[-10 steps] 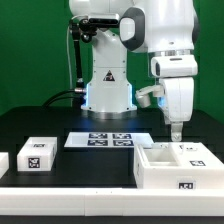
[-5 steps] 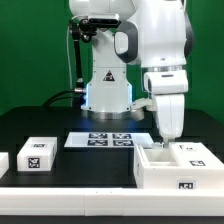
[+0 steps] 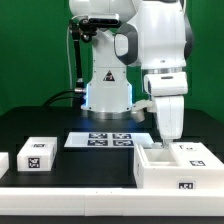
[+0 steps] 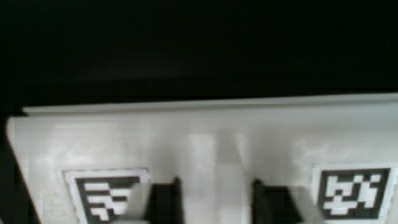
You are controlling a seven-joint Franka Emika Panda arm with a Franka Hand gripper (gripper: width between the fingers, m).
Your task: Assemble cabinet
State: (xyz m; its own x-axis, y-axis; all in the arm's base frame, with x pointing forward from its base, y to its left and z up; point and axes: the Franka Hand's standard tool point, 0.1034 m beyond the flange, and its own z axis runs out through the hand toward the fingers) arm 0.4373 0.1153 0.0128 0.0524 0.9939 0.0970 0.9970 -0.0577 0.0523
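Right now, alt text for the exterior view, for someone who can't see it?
The white robot arm's tool hangs over the rear of a large white plastic cabinet box at the exterior view's right. A small white tagged block and the flat marker board lie on the black table.

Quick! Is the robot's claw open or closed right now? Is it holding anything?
Gripper: fingers sit either side of a wall of the large white plastic tagged cabinet; gripping it or not cannot be told.
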